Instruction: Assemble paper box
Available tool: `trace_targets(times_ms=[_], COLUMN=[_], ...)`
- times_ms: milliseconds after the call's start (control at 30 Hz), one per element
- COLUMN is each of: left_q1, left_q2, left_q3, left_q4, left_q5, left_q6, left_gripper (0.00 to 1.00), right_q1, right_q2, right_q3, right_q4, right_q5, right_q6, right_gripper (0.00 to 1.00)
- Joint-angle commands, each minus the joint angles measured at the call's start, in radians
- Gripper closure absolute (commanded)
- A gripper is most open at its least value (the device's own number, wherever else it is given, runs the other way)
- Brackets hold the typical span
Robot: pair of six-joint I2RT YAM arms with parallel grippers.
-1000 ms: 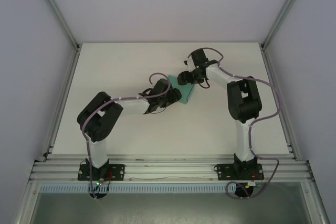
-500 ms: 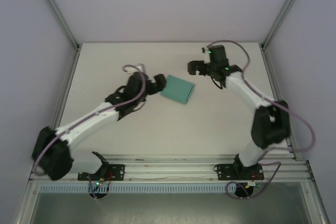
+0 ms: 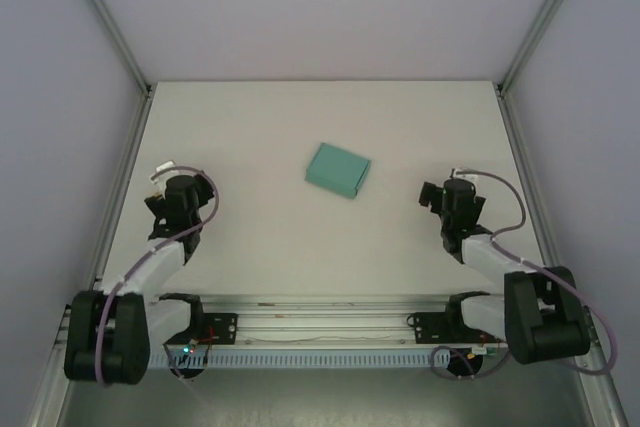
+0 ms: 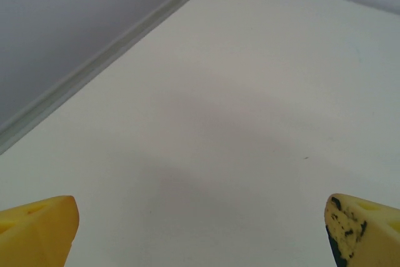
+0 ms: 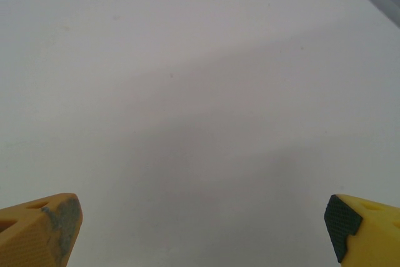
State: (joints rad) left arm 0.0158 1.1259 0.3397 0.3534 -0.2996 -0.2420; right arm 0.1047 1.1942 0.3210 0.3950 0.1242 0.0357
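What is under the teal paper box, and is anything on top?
The paper box lies closed and flat on the white table; nothing rests on its top. Its inside is covered, so any contents cannot be seen.

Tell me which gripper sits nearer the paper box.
The right gripper: its gap to the paper box is clearly shorter than the left gripper's.

paper box (image 3: 337, 169) plain teal-green; table (image 3: 260, 127) off-white; fingertips (image 5: 370, 229) yellow, 3 o'clock pad (image 5: 340, 214) black cross-hatched; arms (image 3: 160, 262) white/black, purple cables (image 3: 521, 211).
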Motion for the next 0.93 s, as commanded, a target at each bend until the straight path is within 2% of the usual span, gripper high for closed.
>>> trace_targets(times_ms=[0,67,133,200,233,267,300,333,400,467,533,600,667,900], left_q1=[0.006,0.007,0.009,0.021,0.026,0.025,0.022,0.024,0.021,0.019,0.019,0.019,0.015,0.013], left_q2=[0.111,0.144,0.192,0.289,0.367,0.423,0.411,0.368,0.413,0.376,0.401,0.383,0.394,0.385], left_q3=[-0.059,-0.029,-0.053,-0.086,-0.09,-0.064,-0.036,0.0,-0.04,-0.009,-0.029,-0.014,-0.021,-0.016], left_q4=[0.384,0.381,0.516,0.665,0.767,0.807,0.712,0.574,0.739,0.605,0.697,0.626,0.667,0.64], left_q5=[0.046,0.073,0.096,0.131,0.174,0.211,0.244,0.272,0.256,0.249,0.248,0.249,0.243,0.243], left_q6=[0.128,0.134,0.157,0.15,0.17,0.2,0.211,0.201,0.217,0.201,0.211,0.207,0.216,0.214], left_gripper=[0.0,0.0,0.0,0.0,0.0,0.0,0.0,0.0,0.0,0.0,0.0,0.0,0.0,0.0], right_q1=[-0.015,-0.021,-0.044,-0.059,-0.064,-0.08,-0.107,-0.118,-0.121,-0.119,-0.119,-0.119,-0.118,-0.118], right_q2=[0.05,0.104,0.2,0.354,0.331,0.277,0.297,0.323,0.305,0.305,0.304,0.304,0.303,0.303], right_q3=[-0.035,-0.038,-0.042,-0.038,-0.009,0.051,0.089,0.07,0.077,0.07,0.072,0.071,0.073,0.073], right_q4=[0.384,0.453,0.542,0.726,0.647,0.437,0.385,0.462,0.425,0.435,0.429,0.43,0.425,0.425], right_q5=[0.014,0.033,-0.006,-0.043,-0.033,-0.051,-0.108,-0.114,-0.078,-0.078,-0.08,-0.08,-0.08,-0.08], right_q6=[-0.041,-0.06,-0.059,-0.068,-0.051,-0.028,-0.018,-0.005,0.007,0.001,0.0,0.0,0.0,0.0], right_gripper=[0.0,0.0,0.0,0.0,0.0,0.0,0.0,0.0,0.0,0.0,0.0,0.0,0.0,0.0])
